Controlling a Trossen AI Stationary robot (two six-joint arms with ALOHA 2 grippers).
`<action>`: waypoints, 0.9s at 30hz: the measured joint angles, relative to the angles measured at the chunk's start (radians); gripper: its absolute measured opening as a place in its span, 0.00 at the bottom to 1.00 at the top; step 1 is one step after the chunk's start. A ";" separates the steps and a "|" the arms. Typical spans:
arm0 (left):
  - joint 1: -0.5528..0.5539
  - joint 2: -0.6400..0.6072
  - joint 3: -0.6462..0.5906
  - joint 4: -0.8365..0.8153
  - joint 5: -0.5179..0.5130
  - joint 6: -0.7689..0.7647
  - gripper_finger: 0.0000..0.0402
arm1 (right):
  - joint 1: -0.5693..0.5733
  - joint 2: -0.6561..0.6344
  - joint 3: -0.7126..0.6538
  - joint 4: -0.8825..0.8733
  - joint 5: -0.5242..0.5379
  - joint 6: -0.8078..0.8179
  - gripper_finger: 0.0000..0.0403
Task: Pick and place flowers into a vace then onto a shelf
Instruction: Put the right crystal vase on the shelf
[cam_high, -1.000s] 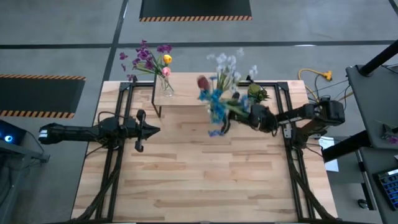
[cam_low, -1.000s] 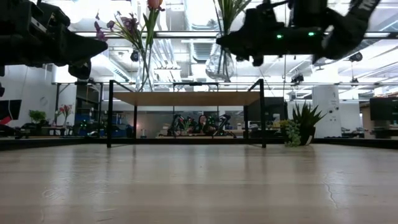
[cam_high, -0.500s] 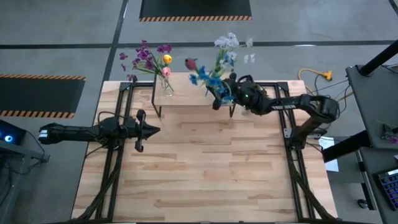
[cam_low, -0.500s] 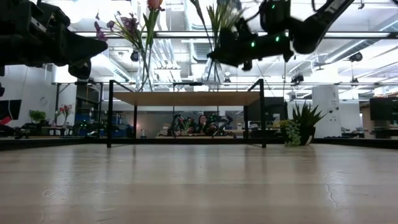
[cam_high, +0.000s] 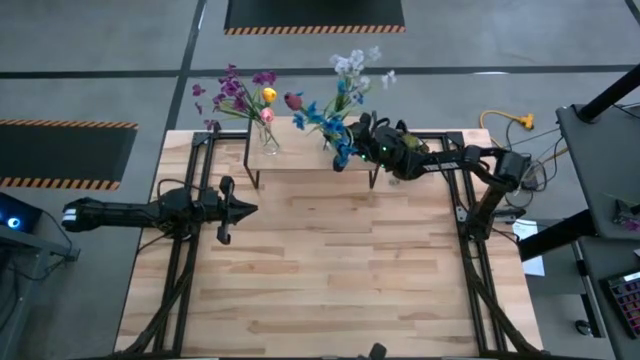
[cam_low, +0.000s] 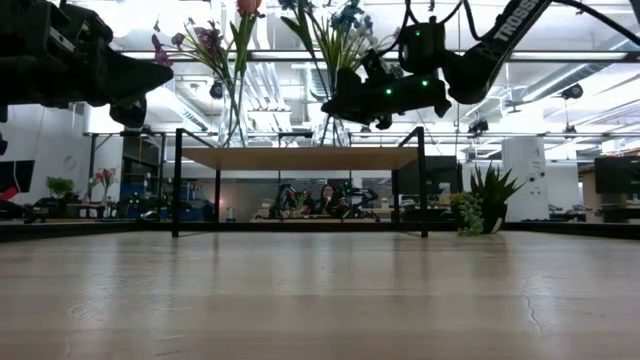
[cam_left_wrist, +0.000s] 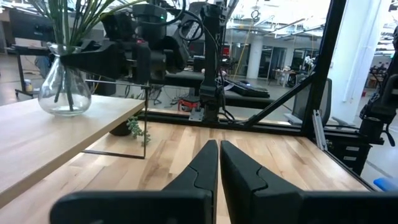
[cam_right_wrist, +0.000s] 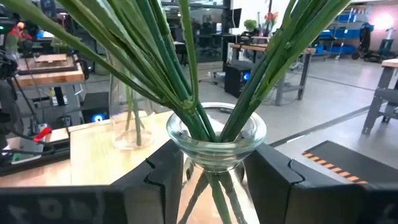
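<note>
A clear glass vase (cam_left_wrist: 62, 93) holds flowers (cam_high: 335, 100) with blue, white and dark red blooms. It stands upright over the right part of the shelf (cam_high: 300, 165), with my right gripper (cam_high: 358, 140) shut on it. A second vase (cam_high: 268, 140), with purple, pink and yellow flowers, stands by its base on the shelf's left part. My left gripper (cam_left_wrist: 219, 155) hovers shut over the table's left side, holding nothing. My right gripper pinches the vase's narrow neck (cam_right_wrist: 214, 158) just below the rim, one finger (cam_right_wrist: 163, 177) on each side. The fingers come in level from the table's right. The vase stays upright with its base at the shelf board (cam_left_wrist: 56, 134); whether it rests there I cannot tell.
The shelf stands on thin black legs (cam_low: 420, 185) at the table's far edge. A spiky green plant (cam_low: 487, 200) sits on the table to the right of the shelf. Black frame rails (cam_high: 465, 250) run along both sides of the tabletop.
My right gripper has carried the vase of flowers toward the table's far edge and to the left. It has gone from in front of the shelf to over its right part. The vase has stayed upright in the grip.
</note>
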 joint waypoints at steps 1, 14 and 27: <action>0.000 0.000 0.000 0.000 0.000 0.000 0.00 | 0.000 0.000 0.002 -0.004 0.000 0.000 0.33; 0.000 0.000 0.000 -0.003 0.000 -0.011 0.00 | 0.001 -0.024 0.010 -0.083 0.002 -0.037 0.33; 0.000 0.000 0.000 -0.003 0.000 -0.016 0.00 | 0.001 -0.026 0.009 -0.082 0.011 -0.046 0.53</action>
